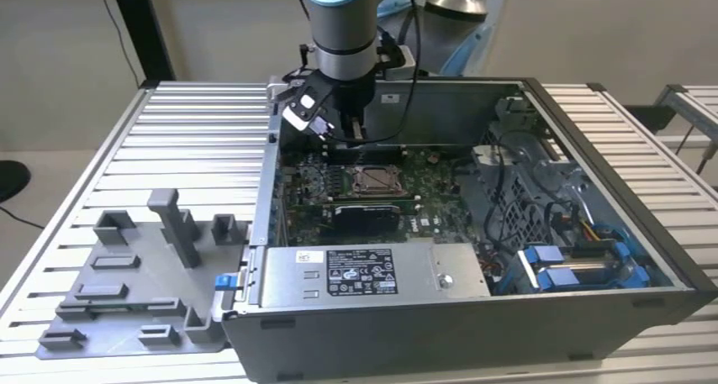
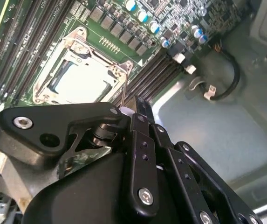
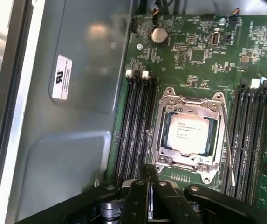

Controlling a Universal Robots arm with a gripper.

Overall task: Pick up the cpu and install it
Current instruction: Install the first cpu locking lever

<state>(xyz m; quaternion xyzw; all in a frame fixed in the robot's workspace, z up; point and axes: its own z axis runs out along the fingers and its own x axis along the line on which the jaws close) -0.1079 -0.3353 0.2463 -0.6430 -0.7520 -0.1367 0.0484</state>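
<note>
One cpu (image 3: pixel 189 132) sits in the socket (image 3: pixel 171 101) near the pressed-together claw (image 3: pixel 149 169).

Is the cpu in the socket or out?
In. In the first wrist view the cpu lies flat inside the socket's metal frame, silvery top facing up.

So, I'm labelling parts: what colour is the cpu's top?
The cpu is silvery-white with dark print, in the socket; best in the first wrist view.

From six o'clock the exterior view looks down into the grey metal computer case (image 1: pixel 472 317), whose silver-framed square socket (image 1: pixel 375 181) (image 2: pixel 54 65) (image 3: pixel 189 161) both wrist views (much nearer) share.
</note>
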